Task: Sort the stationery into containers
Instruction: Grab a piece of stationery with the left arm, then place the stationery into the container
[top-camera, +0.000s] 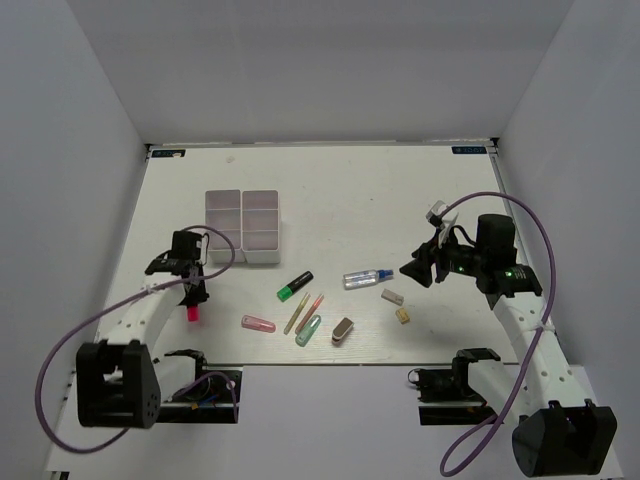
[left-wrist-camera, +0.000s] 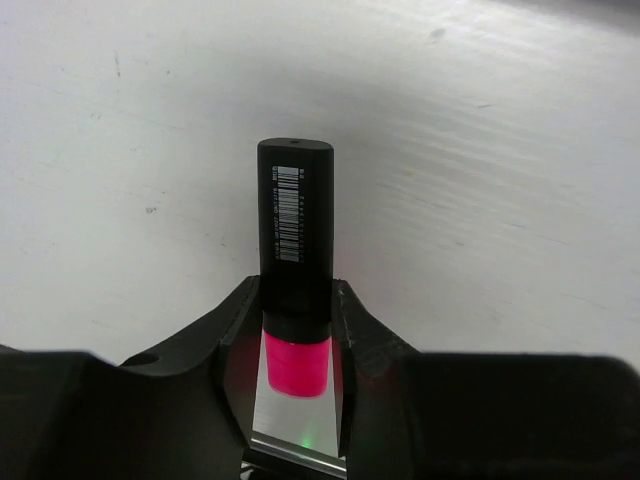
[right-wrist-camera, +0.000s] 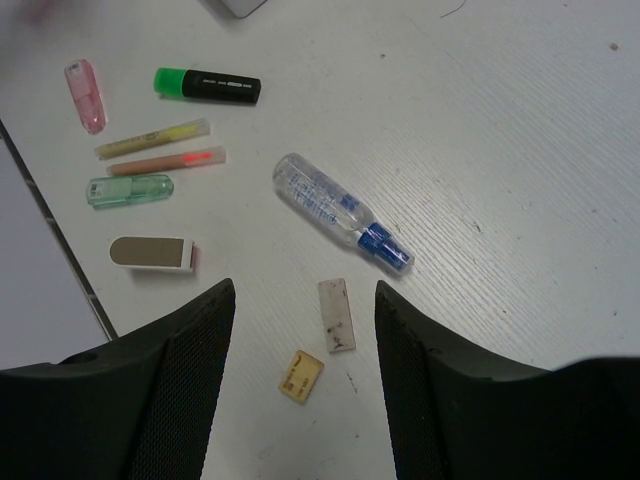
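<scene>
My left gripper (top-camera: 192, 297) is shut on a pink highlighter with a black cap (left-wrist-camera: 295, 225), held above the table left of the other items. The white organizer box (top-camera: 242, 226) stands just behind it. My right gripper (right-wrist-camera: 303, 288) is open and hovers behind a small grey block (right-wrist-camera: 337, 314) and a tan block (right-wrist-camera: 301, 376). On the table lie a clear blue-capped bottle (right-wrist-camera: 340, 211), a green black-capped highlighter (right-wrist-camera: 208, 85), a pink capsule (right-wrist-camera: 85, 96), a yellow pen (right-wrist-camera: 152, 139), a pink pen (right-wrist-camera: 167, 162) and a teal tube (right-wrist-camera: 130, 190).
A brown-topped white block (right-wrist-camera: 152, 253) lies near the table's front edge (top-camera: 330, 362). White walls enclose the table on the left, back and right. Purple cables loop beside both arms.
</scene>
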